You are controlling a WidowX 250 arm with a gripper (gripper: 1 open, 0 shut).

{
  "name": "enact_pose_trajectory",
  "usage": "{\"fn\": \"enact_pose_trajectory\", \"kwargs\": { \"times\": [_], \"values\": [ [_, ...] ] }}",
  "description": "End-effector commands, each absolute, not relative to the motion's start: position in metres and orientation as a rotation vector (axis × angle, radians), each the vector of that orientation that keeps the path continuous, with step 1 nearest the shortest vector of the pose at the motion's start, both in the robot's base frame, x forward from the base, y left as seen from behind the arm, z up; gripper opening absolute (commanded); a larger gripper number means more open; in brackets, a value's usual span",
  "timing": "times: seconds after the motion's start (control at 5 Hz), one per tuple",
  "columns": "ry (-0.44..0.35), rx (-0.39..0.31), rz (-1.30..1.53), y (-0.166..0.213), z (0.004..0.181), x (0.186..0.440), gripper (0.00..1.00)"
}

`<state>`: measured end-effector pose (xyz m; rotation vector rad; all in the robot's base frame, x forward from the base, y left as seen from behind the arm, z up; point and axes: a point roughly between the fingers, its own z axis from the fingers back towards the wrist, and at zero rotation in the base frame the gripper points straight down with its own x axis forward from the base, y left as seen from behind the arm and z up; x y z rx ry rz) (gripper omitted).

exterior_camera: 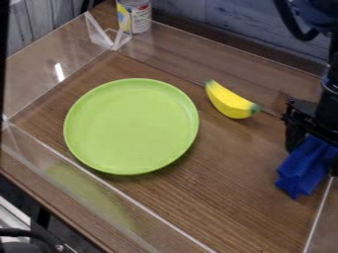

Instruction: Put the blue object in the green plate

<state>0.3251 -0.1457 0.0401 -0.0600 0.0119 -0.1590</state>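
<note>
Here we are at the right side of the wooden table, and the black gripper is right down over the blue block! The block lies at the right edge of the view, turned at a slant, its upper end tucked under the dark fingers and its lower end in plain sight. Are the fingers wide or narrow? Can't tell from this angle, and no telling whether they grip it either; they cover the block's upper part.

Over to the left, 1 big lime-green plate sits flat, well apart from the block, its round face bare. Between plate and gripper, up toward the back, there's 1 yellow banana, lying at a slant just beside the plate's upper right. And way back at the top left, 1 can stands upright with a pale label!
</note>
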Motion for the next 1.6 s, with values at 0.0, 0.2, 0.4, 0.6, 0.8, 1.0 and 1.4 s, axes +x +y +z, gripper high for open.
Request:
{"fn": "enact_pose_trajectory", "kwargs": {
  "times": [0.0,0.2,0.4,0.6,0.8,1.0,1.4],
  "values": [
    [-0.035,-0.079,-0.149,-0.144,0.054,0.329,0.0],
    [-0.04,-0.089,-0.151,-0.145,0.054,0.328,0.0],
    [-0.044,-0.099,-0.153,-0.146,0.054,0.328,0.0],
    [-0.047,-0.108,-0.156,-0.147,0.052,0.328,0.0],
    [-0.05,-0.116,-0.159,-0.149,0.049,0.329,0.0],
    [-0.052,-0.124,-0.16,-0.15,0.047,0.328,0.0],
    [-0.054,-0.134,-0.159,-0.151,0.043,0.327,1.0]
  ]
}}
